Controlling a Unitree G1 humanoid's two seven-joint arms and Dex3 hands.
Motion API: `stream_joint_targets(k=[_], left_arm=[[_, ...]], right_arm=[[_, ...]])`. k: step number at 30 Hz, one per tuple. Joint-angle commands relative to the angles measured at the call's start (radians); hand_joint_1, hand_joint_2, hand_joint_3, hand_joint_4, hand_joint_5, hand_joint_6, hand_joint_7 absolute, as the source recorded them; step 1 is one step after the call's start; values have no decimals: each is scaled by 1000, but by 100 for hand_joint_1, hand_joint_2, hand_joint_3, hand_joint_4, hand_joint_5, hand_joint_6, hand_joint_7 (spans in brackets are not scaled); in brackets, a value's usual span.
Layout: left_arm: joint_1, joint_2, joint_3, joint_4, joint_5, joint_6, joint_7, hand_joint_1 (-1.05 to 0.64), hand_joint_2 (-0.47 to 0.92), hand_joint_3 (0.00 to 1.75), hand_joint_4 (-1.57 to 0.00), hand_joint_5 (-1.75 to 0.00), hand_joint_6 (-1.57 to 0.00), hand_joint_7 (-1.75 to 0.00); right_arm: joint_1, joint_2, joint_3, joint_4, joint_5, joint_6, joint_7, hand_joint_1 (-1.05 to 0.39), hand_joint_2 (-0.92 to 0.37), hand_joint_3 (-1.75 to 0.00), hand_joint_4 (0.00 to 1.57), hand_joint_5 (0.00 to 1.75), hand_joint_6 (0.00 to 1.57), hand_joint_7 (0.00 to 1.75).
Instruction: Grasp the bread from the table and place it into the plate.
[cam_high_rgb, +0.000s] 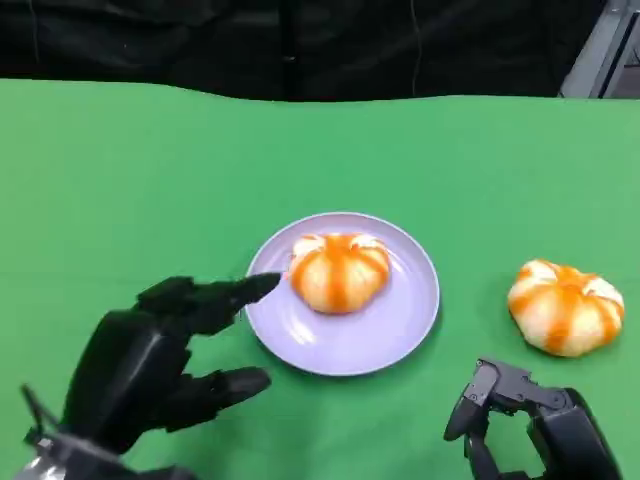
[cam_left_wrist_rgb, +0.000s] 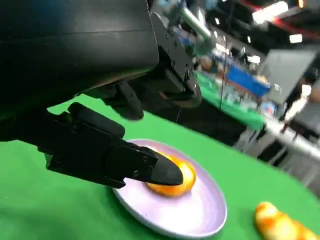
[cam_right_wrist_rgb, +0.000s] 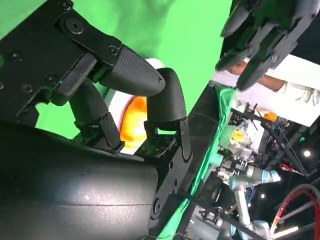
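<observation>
Bread (cam_high_rgb: 338, 272) lies on the lilac plate (cam_high_rgb: 400, 325), at 2 o'clock from the left hand (cam_high_rgb: 165, 360), whose empty, spread fingertip nearly reaches it. Round bun, pale with orange stripes. A second bun (cam_high_rgb: 566, 307) sits on the green counter (cam_high_rgb: 120, 190), at 12 o'clock from the right hand (cam_high_rgb: 525, 420), fingers curled, grasping nothing.

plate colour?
Pale lavender plate; head view shows it best.
</observation>
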Motion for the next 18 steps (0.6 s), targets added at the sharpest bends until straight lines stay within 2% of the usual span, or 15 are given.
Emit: stream_joint_targets(k=[1,2,3,4,5,6,8,10,12,14,18], left_arm=[[41,-21,46,-10,-48,-59,32,-26,92,8,-68,-86,-88,-23],[41,-24,50,-9,-48,-63,29,-26,92,8,-69,-86,-88,-22],[56,-49,58,26,-91,-127,53,-26,92,7,-69,-86,-88,-22],[73,-74,66,56,-129,-181,73,-9,83,31,-76,-105,-97,-37],[91,-97,73,78,-162,-221,86,-3,66,66,-76,-117,-97,-52],[101,-113,79,95,-181,-248,92,0,56,88,-77,-125,-95,-66],[120,-139,88,108,-205,-270,85,3,46,113,-77,-136,-90,-88],[138,-160,94,116,-225,-286,76,4,48,117,-76,-145,-85,-106],[156,-176,94,114,-250,-290,60,4,50,116,-75,-148,-82,-114],[185,-197,90,103,-284,-284,43,5,56,115,-74,-162,-79,-130],[223,-234,96,86,-300,-279,33,6,56,119,-75,-173,-74,-153]], right_arm=[[3,-10,-5,-6,2,-2,-7,-51,-34,-150,79,175,75,154],[3,-10,-5,-6,2,-2,-7,-51,-34,-150,79,175,75,154],[2,-10,-5,-4,6,-3,-5,-51,-34,-150,78,175,75,154],[1,-10,-4,-4,9,-1,-3,-51,-35,-148,78,175,74,154],[1,-10,-5,-5,11,-1,-2,-51,-36,-148,78,175,74,155],[2,-10,-5,-5,12,0,-2,-51,-36,-148,78,175,74,155],[1,-11,-6,-6,13,2,-1,-51,-36,-149,78,175,74,155],[1,-13,-6,-8,14,2,0,-51,-36,-149,78,175,74,155],[0,-15,-7,-7,14,2,1,-52,-36,-149,78,175,74,155],[0,-16,-7,-7,17,3,3,-52,-35,-149,79,175,74,155],[0,-17,-8,-6,19,-1,6,-50,-34,-149,79,175,74,155]])
